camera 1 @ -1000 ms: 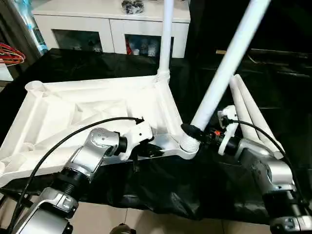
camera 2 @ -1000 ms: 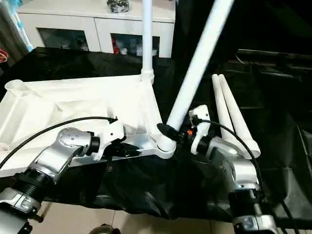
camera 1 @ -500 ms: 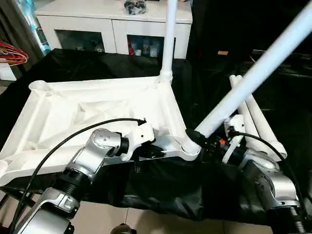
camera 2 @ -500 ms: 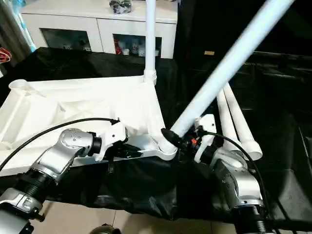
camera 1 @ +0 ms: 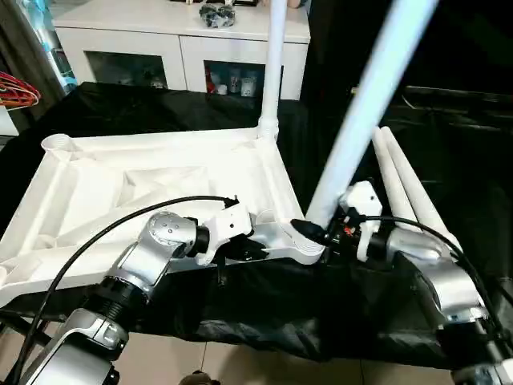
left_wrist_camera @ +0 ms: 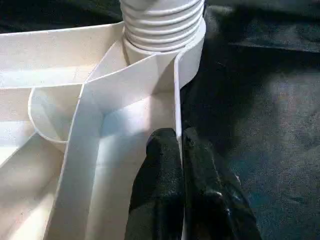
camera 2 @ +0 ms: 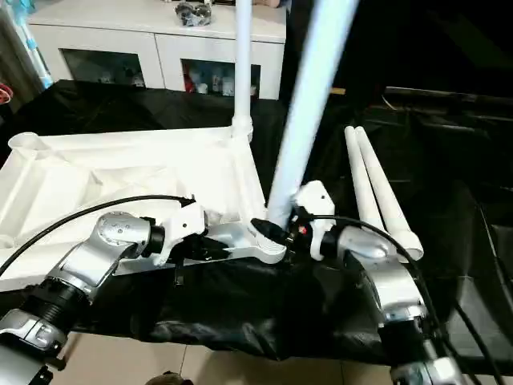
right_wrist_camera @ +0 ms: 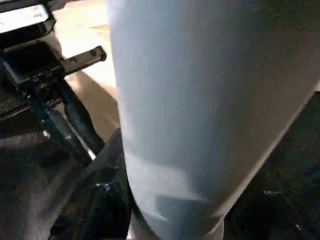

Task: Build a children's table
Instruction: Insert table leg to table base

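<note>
The held leg (camera 1: 365,112) runs out past the frame toward one o'clock, its tip cut off. The upright leg (camera 1: 274,60) at twelve o'clock also loses its top. Items behind the cabinet (camera 1: 180,48) glass are indistinct.

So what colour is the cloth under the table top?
Black; the cloth shows best in the left eye view, draped beneath the white table top.

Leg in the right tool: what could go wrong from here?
The leg leans over the near corner socket rather than standing like the mounted leg; it could jam or cross-thread. The left tool pinches only the thin rim of the tabletop, which might slip.
</note>
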Controlling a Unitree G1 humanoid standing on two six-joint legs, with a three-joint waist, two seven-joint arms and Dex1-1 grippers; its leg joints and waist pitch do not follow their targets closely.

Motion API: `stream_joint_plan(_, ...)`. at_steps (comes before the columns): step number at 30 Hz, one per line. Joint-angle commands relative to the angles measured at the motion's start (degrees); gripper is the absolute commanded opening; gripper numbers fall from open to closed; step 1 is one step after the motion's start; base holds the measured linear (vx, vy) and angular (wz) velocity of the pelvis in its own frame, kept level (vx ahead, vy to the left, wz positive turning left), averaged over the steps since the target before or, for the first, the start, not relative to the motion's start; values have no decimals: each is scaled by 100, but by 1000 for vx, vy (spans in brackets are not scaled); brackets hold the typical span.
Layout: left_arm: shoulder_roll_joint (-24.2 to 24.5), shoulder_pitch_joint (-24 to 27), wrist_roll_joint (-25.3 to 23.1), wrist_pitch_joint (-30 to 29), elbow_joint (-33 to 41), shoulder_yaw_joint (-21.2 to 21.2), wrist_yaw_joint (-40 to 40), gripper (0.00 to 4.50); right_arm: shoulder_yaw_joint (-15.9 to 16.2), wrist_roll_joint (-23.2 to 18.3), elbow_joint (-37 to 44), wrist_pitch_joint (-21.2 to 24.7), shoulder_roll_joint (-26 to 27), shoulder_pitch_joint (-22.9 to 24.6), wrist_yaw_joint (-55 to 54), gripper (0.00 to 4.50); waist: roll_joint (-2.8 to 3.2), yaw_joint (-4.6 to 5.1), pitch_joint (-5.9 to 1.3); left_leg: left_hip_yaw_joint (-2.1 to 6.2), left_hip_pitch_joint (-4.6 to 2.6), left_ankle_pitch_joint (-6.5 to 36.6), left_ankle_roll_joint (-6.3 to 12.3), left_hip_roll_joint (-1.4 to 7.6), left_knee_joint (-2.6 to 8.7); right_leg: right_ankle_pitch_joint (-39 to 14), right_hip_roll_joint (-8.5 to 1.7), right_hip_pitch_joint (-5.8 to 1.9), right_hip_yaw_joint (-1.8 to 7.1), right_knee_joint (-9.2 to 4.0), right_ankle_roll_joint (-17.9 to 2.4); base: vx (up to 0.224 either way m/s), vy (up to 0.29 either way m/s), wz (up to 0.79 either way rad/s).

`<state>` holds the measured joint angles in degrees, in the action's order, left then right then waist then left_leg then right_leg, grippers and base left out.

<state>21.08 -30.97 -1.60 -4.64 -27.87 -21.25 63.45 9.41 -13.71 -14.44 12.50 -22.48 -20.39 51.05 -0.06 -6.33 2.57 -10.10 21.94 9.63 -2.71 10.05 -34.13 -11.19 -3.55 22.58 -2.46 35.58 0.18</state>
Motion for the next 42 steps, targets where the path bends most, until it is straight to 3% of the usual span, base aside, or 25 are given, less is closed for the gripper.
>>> stream_joint_plan(1,33,-26,-93,130,-80,-47,16,0,344,277,-544,217,-54,198,196,190,-6,11,-277,138,-137,1965,-63,327,483,-1930,-505,-144,269,-552,-1030,0,0,0)
stream_joint_plan(7,78,-90,-16,512,-157,-131,402,0,279,56,-829,98,-46,40,708,190,-10,16,-257,149,-148,2087,-47,331,493,-2116,-513,-142,265,-576,-1015,0,0,0)
stream_joint_plan(12,112,-254,-6,731,-346,-171,662,0,358,30,-889,-52,-118,19,1059,190,7,10,-265,139,-153,1937,-7,346,514,-1672,-499,-160,258,-543,-1139,0,0,0)
stream_joint_plan(16,121,-554,-166,987,-828,-158,680,0,469,137,-911,-305,-176,73,1331,190,29,-14,-248,136,-189,2112,-25,349,523,-1837,-516,-145,257,-575,-1152,0,0,0)
stream_joint_plan(24,154,-693,-211,1143,-1087,-123,745,0,493,182,-950,-490,-160,152,1464,190,27,-8,-212,160,-203,2372,-91,363,565,-2151,-543,-150,261,-611,-1145,0,0,0)
stream_joint_plan(30,125,-723,-181,1213,-1225,-88,741,0,416,205,-1168,-633,-65,100,1355,190,11,-17,-214,157,-203,2295,-68,366,581,-2183,-551,-161,269,-621,-1159,0,0,0)
stream_joint_plan(31,123,-722,-181,1214,-1226,-86,741,0,413,205,-1175,-636,-62,98,1349,190,18,-13,-191,163,-217,2411,-82,364,587,-2456,-558,-147,267,-651,-1115,0,0,0)
stream_joint_plan(36,55,-523,-19,770,-802,99,537,0,63,424,-1998,-774,307,-361,176,190,26,42,-171,215,-242,2711,-225,363,604,-3111,-599,-101,257,-691,-999,0,0,0)
stream_joint_plan(39,-40,-439,-13,278,-512,236,111,0,-160,564,-2652,-851,564,-757,-772,190,9,194,-142,293,-209,3062,-345,328,624,-3790,-598,-100,186,-752,-715,0,0,0)
stream_joint_plan(41,-135,-416,-51,-31,-331,315,-219,0,-275,578,-2944,-821,720,-961,-1258,190,37,263,-146,328,-188,3146,-387,333,647,-3699,-591,-116,146,-745,-733,0,0,0)
stream_joint_plan(42,-204,-410,-113,-207,-230,351,-455,0,-328,592,-3120,-826,810,-1080,-1531,190,21,271,-148,327,-192,3166,-380,334,648,-3637,-579,-118,135,-764,-720,0,0,0)
